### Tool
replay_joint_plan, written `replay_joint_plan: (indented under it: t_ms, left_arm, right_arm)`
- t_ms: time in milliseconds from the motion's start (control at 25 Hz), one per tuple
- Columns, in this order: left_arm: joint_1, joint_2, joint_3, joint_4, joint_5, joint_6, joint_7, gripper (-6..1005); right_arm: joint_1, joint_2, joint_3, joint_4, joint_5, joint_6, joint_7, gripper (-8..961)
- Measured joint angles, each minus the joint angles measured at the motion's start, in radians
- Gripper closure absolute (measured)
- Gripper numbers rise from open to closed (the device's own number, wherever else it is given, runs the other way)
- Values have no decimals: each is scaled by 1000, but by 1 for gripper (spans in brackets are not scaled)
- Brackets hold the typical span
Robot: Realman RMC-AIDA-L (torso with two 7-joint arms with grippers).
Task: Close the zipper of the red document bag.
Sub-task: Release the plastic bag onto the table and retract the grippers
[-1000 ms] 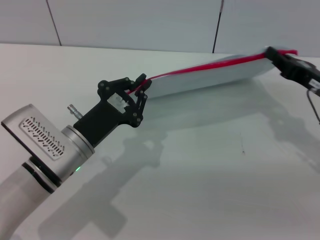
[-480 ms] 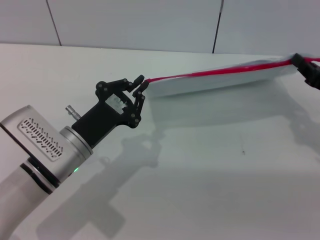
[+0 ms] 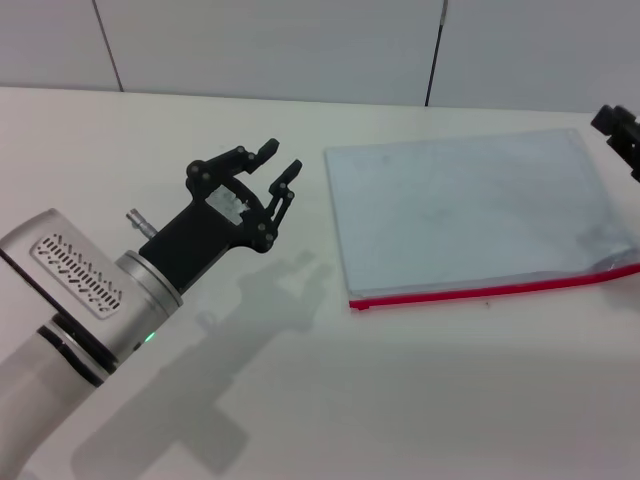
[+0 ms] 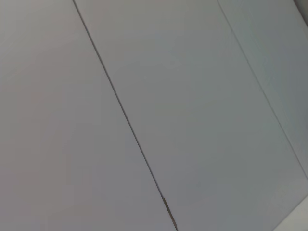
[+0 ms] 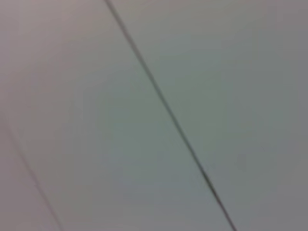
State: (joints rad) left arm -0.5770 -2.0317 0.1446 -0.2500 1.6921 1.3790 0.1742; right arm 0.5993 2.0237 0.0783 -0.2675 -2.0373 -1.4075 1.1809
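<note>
Pouch first: the flat, pale blue-grey translucent plastic document bag point(image 3: 470, 210) lies on the white table point(image 3: 400, 390), right of centre, its thin bright red zipper strip point(image 3: 495, 290) running along the near long edge, lifting slightly at the far right end. Left gripper point(image 3: 282, 166) hovers just beside the bag's left edge, fingers spread apart, gripping nothing. Right gripper point(image 3: 622, 128) peeks in at the bag's far right corner; its pincer state cannot be told. Both wrist views show only grey wall panels point(image 4: 192, 96) with dark seams.

Matte black left hand point(image 3: 278, 166) with linked fingers point(image 3: 262, 149) pinned by small round screws; black wedge mount, short silver stud, silver cylindrical wrist with slotted vent plate and green light. Black right hand point(image 3: 622, 128) barely visible.
</note>
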Motion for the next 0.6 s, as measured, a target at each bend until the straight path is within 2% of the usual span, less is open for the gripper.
replay_joint_plan:
  t_ms: [40, 280, 320, 360, 480, 600]
  left_arm:
    - [0, 0, -1, 0, -1, 0, -1, 775]
    - [2, 2, -2, 3, -15, 6, -35, 727]
    - [2, 3, -2, 7, -18, 9, -54, 724]
    - [2, 3, -3, 14, -24, 11, -74, 721]
    - [5, 4, -4, 32, -61, 14, -136, 708]
    - [14, 4, -4, 51, -90, 31, -187, 694]
  right_arm:
    - [-5, 1, 11, 1, 0, -31, -28, 900]
    - [-54, 8, 131, 67, 2, -231, -288, 673]
    - [-76, 9, 170, 118, 2, -269, -402, 625]
    - [-76, 9, 170, 118, 2, -269, -402, 577]
    - [-107, 11, 220, 193, 2, -292, -562, 433]
    - [-126, 12, 261, 254, 2, -292, -700, 332]
